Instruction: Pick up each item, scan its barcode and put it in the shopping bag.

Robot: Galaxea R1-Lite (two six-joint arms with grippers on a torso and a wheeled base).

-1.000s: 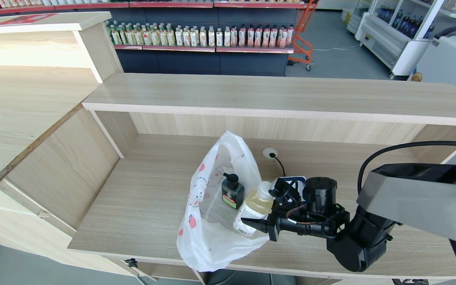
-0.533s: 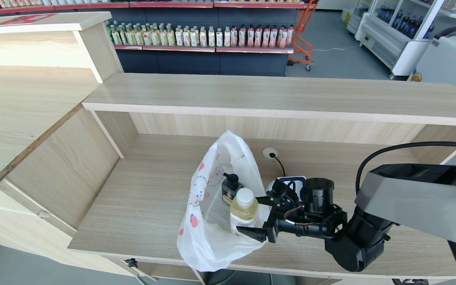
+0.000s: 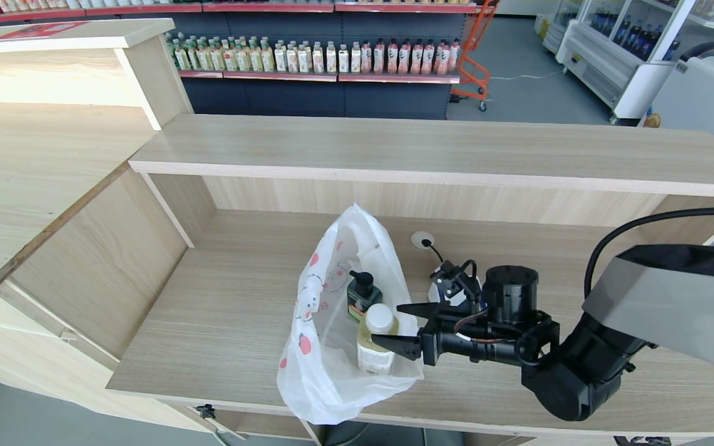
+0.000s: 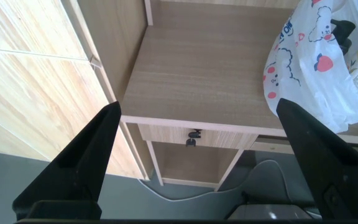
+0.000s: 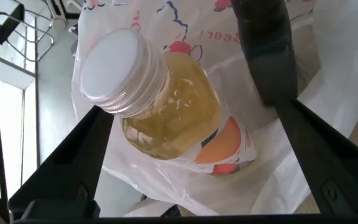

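Note:
A white shopping bag (image 3: 323, 347) with red prints stands open on the lower wooden counter (image 3: 220, 310). Inside it a yellow drink bottle (image 3: 374, 341) with a white cap stands upright beside a dark green pump bottle (image 3: 363, 297). My right gripper (image 3: 388, 322) is open at the bag's right side, its fingers spread near the drink bottle without clamping it. In the right wrist view the drink bottle (image 5: 166, 106) lies between the spread fingers of the right gripper (image 5: 192, 109), with the pump bottle (image 5: 266, 50) behind. My left gripper (image 4: 197, 107) is open and holds nothing, off the counter's front edge, left of the bag (image 4: 309, 68).
A white scanner base (image 3: 442, 290) with a black cable sits just behind my right wrist, near a round cable port (image 3: 423, 239). A raised ledge (image 3: 431, 148) runs along the back and a wooden side wall (image 3: 103, 260) closes the left. A drawer latch (image 4: 192, 138) hangs under the counter.
The right gripper carried the tilted drink bottle over the bag's rim, set it upright inside, then opened and drew back slightly. The bottle now stands lower in the bag.

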